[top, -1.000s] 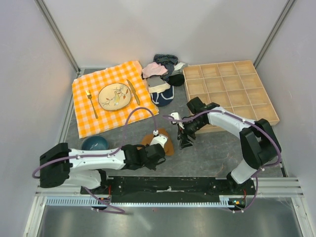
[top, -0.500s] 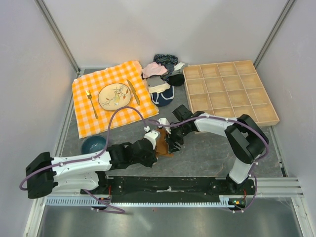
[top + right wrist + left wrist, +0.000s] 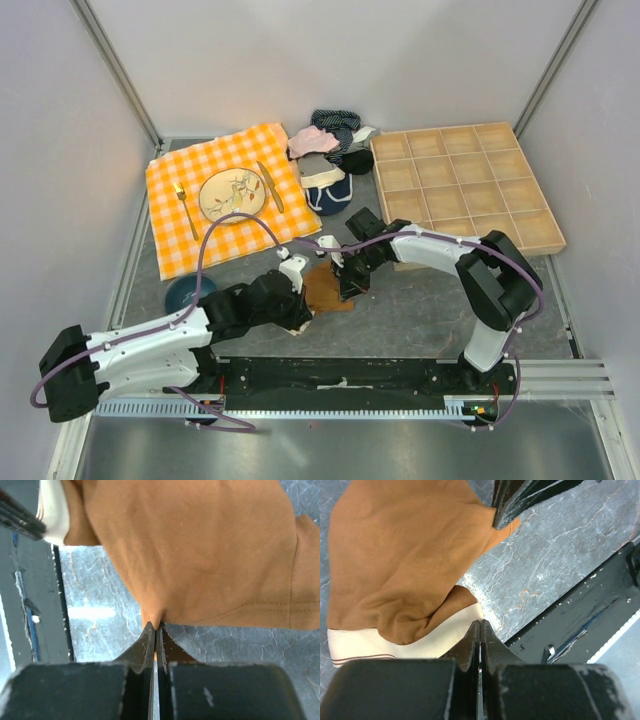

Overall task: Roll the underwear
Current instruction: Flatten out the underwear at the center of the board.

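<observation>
Top view: the underwear lies flat on the grey worktop, toward 6 o'clock and close to the arm bases. The left gripper meets it at its 8 o'clock edge and the right gripper at its 3 o'clock edge. The checked cloth is off at 10 o'clock and the wooden tray at 2 o'clock.

Left wrist view: the left gripper is pressed fully together, nipping the cream waistband at the underwear's 5 o'clock edge. The right gripper pinches a brown corner at 1 o'clock.

Right wrist view: the right gripper is clamped tight on a puckered point of the underwear's 6 o'clock edge. The left gripper touches the waistband at 10 o'clock.
</observation>
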Controlling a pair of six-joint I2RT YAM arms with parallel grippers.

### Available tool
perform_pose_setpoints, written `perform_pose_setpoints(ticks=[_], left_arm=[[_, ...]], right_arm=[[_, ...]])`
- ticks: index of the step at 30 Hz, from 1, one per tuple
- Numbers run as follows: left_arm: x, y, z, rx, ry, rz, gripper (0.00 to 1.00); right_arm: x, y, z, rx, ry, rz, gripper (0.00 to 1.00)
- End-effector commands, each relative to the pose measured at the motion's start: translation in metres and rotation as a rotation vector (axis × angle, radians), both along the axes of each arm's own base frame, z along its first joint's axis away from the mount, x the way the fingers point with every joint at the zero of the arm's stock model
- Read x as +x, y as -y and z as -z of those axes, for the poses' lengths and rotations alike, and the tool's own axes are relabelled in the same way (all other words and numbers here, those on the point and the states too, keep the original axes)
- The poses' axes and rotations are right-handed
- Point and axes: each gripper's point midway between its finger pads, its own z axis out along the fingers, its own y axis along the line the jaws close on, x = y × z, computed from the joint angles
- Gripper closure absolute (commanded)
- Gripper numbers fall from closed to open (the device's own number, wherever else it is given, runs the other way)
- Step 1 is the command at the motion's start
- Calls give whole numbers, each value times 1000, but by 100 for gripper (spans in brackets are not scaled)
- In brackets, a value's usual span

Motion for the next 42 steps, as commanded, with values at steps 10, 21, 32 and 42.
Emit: perform_pose_setpoints(ticks=[10, 21, 32, 42], left_arm=[[3, -4, -92, -103, 78, 90, 98], [-9, -15, -116, -153, 52, 70, 98], [103, -58, -51, 14, -3, -275, 98], [176, -90, -70, 65, 88, -441, 49]], right_arm=[[0, 37, -120, -74, 242, -212, 100], [-37, 65, -162, -18, 295, -223, 100], [132, -2, -114, -72, 423, 336, 94], [174, -25, -137, 50, 466, 277, 43]])
